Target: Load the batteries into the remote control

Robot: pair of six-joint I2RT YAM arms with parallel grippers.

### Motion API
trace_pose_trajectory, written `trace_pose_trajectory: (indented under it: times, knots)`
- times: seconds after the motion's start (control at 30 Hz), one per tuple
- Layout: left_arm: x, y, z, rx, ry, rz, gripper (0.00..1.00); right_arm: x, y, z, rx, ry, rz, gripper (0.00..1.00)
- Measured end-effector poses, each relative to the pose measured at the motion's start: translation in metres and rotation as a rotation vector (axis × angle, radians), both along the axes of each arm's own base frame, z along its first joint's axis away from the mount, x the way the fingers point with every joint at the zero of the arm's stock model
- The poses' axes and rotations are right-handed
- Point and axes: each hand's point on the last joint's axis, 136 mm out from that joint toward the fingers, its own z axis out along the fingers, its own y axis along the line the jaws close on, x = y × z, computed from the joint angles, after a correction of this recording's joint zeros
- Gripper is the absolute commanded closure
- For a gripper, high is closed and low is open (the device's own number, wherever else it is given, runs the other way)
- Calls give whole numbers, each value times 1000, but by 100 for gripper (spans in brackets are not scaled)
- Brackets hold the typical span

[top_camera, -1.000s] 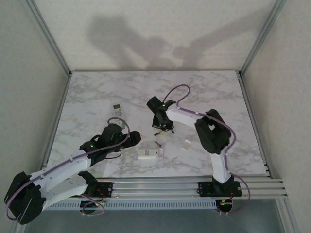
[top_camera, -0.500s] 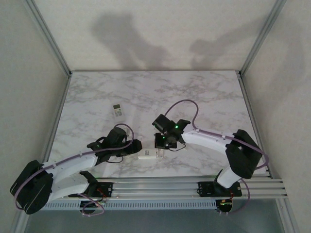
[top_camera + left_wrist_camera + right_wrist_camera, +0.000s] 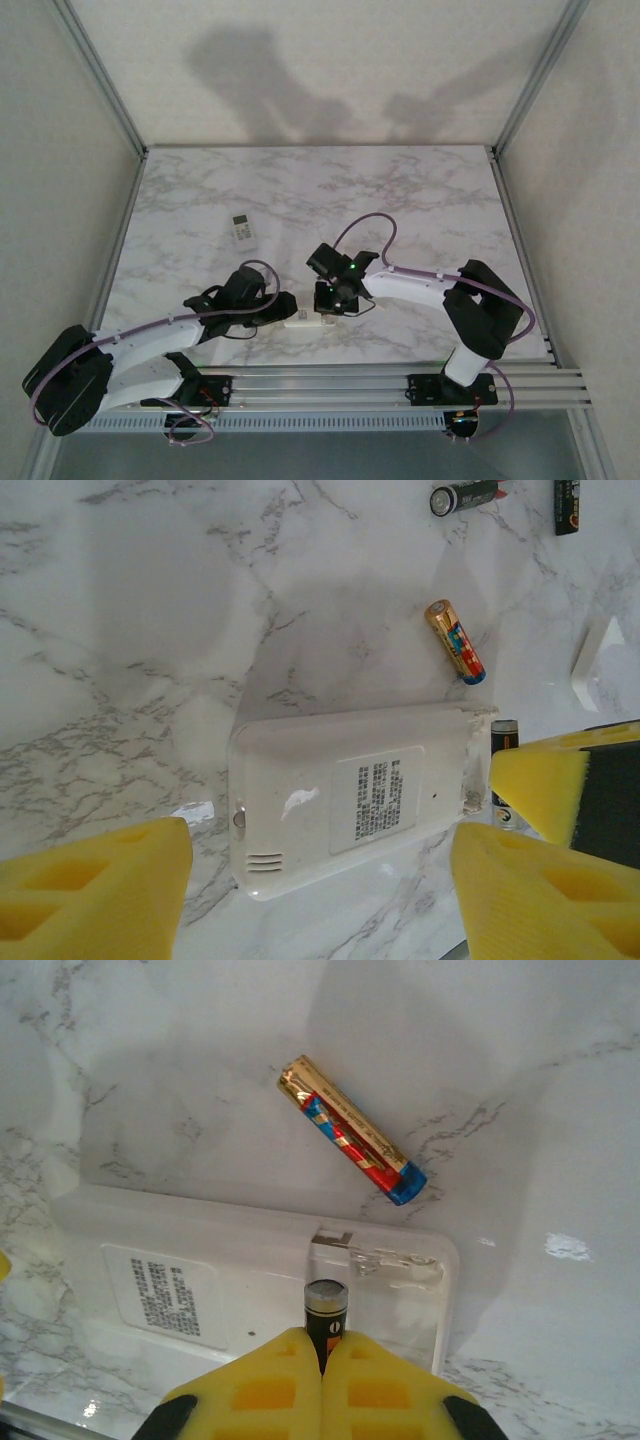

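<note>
Left gripper [image 3: 320, 872]: wide, straddling the remote [image 3: 355, 805], we think to brace it.
Right gripper [image 3: 322, 1356]: pinching a dark battery [image 3: 326, 1308] over our open compartment [image 3: 385, 1260] for seating.

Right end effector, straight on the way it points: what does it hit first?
Likely the white remote, at its open battery bay; the dark battery pinched in the right end effector would touch first. Depth unclear.
</note>
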Motion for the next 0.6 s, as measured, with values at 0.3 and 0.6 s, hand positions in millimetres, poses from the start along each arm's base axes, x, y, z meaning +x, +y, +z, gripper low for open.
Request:
trace_pose_trajectory:
  times: [0.3,0.6]
  knots:
    - [1,-3,2,-10,-8,0,31,-4,-3,-5,-7,9,2,82]
    - [0,-4,1,-8,-6,0,31,-4,-3,-5,-9,7,4,79]
